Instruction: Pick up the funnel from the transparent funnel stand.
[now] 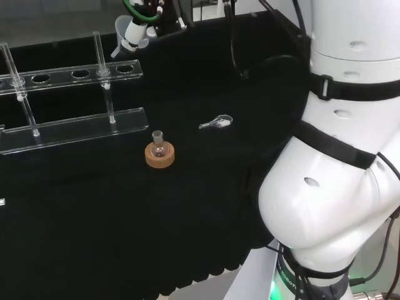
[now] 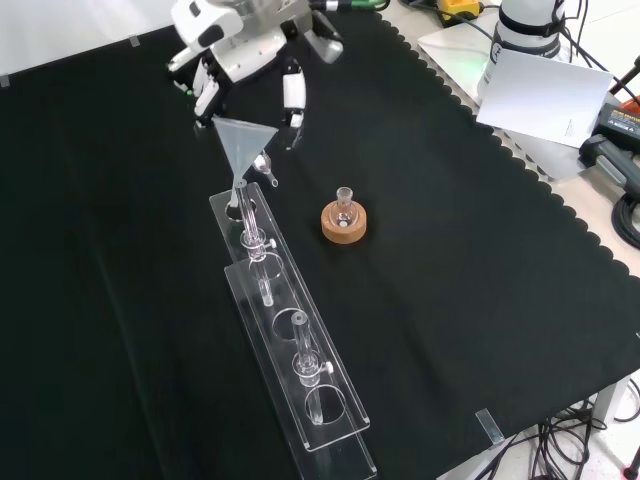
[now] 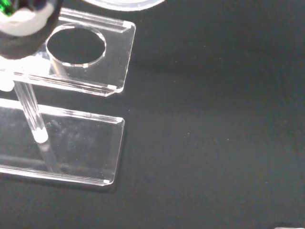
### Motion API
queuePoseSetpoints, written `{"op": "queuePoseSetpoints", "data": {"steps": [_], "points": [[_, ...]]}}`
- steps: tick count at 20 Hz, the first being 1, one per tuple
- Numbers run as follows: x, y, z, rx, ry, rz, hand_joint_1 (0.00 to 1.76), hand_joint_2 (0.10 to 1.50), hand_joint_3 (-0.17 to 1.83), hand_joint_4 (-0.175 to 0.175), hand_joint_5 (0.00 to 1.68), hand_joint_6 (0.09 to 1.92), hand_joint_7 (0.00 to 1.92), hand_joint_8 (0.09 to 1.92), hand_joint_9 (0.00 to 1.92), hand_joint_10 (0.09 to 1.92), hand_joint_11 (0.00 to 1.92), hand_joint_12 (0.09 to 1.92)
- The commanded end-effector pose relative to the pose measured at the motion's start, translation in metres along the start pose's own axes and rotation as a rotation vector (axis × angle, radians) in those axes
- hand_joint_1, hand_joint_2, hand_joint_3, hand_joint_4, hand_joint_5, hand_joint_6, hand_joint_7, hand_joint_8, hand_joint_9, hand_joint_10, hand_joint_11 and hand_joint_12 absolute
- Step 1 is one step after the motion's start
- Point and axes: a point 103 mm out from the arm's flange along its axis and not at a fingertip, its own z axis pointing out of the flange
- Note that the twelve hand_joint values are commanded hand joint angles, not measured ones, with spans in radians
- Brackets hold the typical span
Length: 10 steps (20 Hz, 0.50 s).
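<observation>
The clear funnel [image 2: 243, 138] hangs cone-up in the air above the end of the transparent stand [image 2: 290, 330], its thin stem pointing down toward the stand's last hole. My hand [image 2: 235, 45] is right over it, fingers [image 2: 293, 95] curled down around the cone. In the head view the funnel [image 1: 127, 30] sits under the hand [image 1: 139, 24], above the stand [image 1: 69, 75]. The wrist view shows the stand's end hole [image 3: 76, 45] with nothing in it, the funnel's rim [image 3: 124, 3] close by, and a blurred finger [image 3: 24, 21].
A cork ring with a small round flask [image 2: 344, 220] stands on the cloth right of the stand in the front view. A small clear flask [image 1: 217, 122] lies beyond it. Upright clear rods [image 1: 103, 62] rise from the stand. A white sheet [image 2: 545, 95] lies off the cloth.
</observation>
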Motion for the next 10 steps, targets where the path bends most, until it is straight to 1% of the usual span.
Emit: {"op": "queuePoseSetpoints", "data": {"steps": [1,5,10], "points": [[-0.005,-0.034,-0.011,-0.041,0.024,0.06,0.79,0.57,0.49,-0.019,0.61,0.61,1.04,0.62,0.81,0.49,0.0,1.7],[-0.016,-0.057,-0.011,-0.03,0.012,0.085,0.79,0.57,0.5,-0.017,0.61,0.61,1.04,0.62,0.81,0.49,0.0,1.7],[-0.022,-0.074,-0.001,-0.01,0.009,0.103,0.79,0.57,0.5,-0.013,0.61,0.62,1.04,0.62,0.82,0.48,0.0,1.7]]}}
